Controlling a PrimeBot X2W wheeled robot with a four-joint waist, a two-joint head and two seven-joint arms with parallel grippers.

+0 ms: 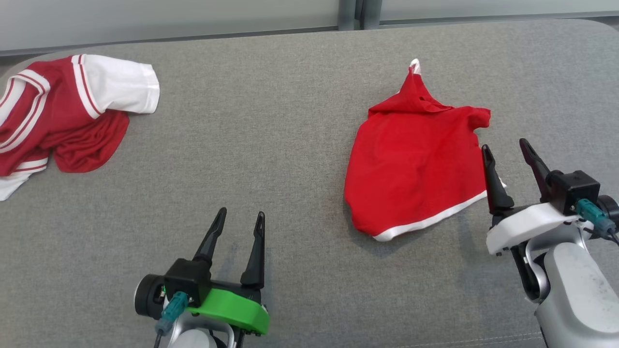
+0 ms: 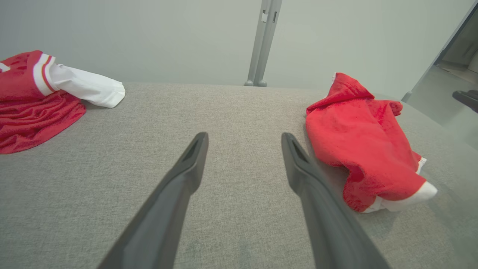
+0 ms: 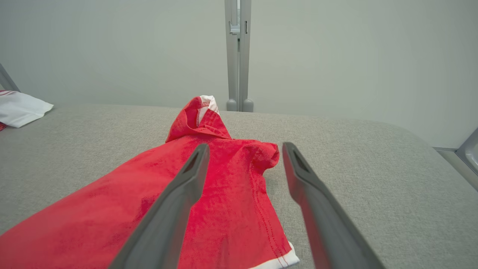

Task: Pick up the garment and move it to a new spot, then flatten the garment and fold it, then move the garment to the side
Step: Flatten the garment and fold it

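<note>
1. Flattening looks like the step in hand: the shirt [image 1: 416, 164] lies loose on the desk [image 1: 271, 145], right of centre, not spread yet.
2. My right claw [image 1: 504, 144] is wide and holds nothing. Its fingers straddle the shirt's right edge, near the white hem. They're above the cloth, not touching it.
3. My left claw [image 1: 242, 211] is wide too and holds nothing. It's over bare desk, well apart from the shirt's left edge.
4. How I'd do it: pinch a single layer at the bunched right corner with the right claw and bring the left claw to the opposite edge. Then pull apart low and slow along the desk. Lifting high would likely let it collapse again.
5. Then the far peak: draw it away from me so it lies down.
6. Risk: the cloth looks thin, so it's easy to grab two layers and drag the whole thing instead of spreading it.
7. Look: plain red, soft, with a white band along the near hem. The far end stands up in a small peak with white trim showing. The far right corner is bunched, probably a sleeve. The near left edge curls up, with shadow under it.
8. A second red-and-white top [image 1: 58, 116] sits crumpled at the far left, well apart. Leave it alone.
</note>
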